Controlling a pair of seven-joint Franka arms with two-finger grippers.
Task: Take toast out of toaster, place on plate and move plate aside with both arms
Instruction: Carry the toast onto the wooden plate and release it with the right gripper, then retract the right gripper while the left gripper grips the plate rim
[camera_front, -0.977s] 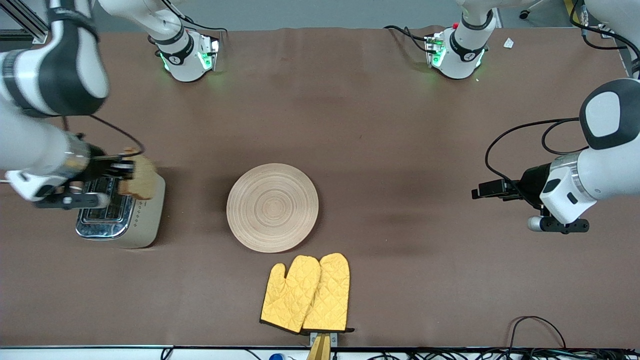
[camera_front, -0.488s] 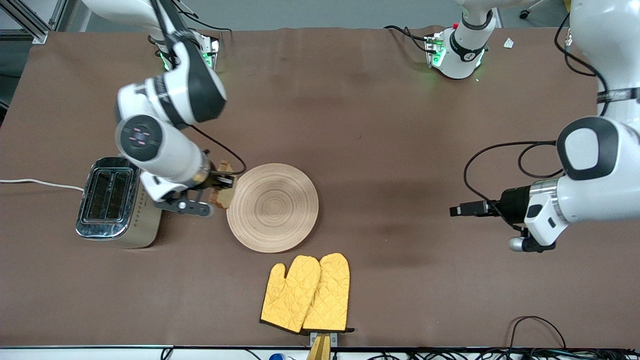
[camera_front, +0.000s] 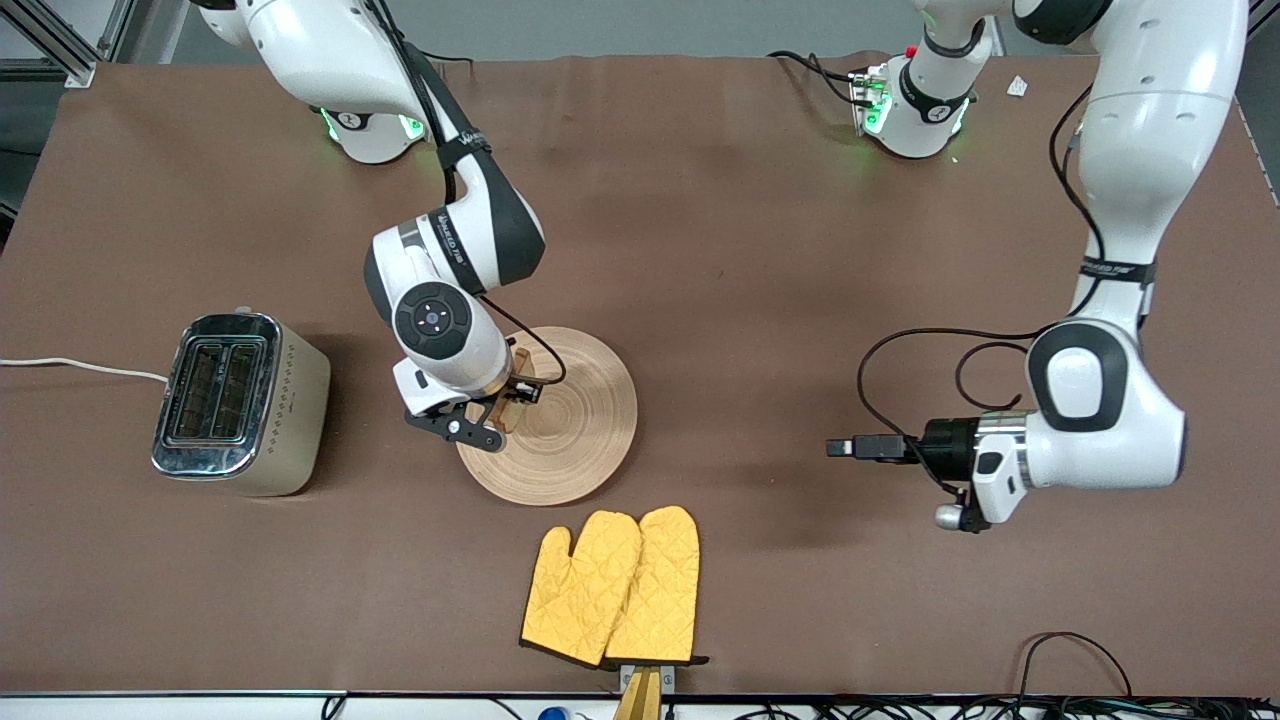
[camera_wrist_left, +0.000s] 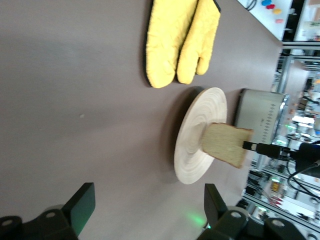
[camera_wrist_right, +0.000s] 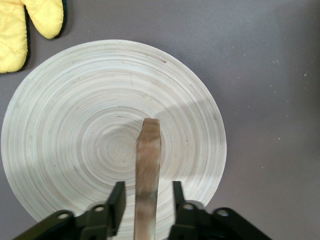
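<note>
The table (camera_front: 760, 250) fills the front view, and the plate (camera_front: 590, 420) lies in the middle of it. The toaster (camera_front: 240, 405) stands well apart from the plate, toward the right arm's end, and both its slots are empty. The yellow mitts (camera_front: 612, 585) lie in the lower middle, nearer to the camera than the plate. The toast (camera_wrist_left: 225, 144) is over the middle of the plate. It stands on its edge with the long axis upright and the flat faces turned to the fingers. We cannot tell if its lower edge touches the wood. The right gripper (camera_wrist_right: 148, 187) is directly above it. In the right wrist view a small gap shows on each side of the slice, so we judge that the jaws have let it go. For the coming move the slice must tip flat inside the rim. The left gripper (camera_wrist_left: 148, 192) is moving down and toward the plate, over bare table at the left arm's end, spread wide and empty. It is much farther from the plate than the right one.
</note>
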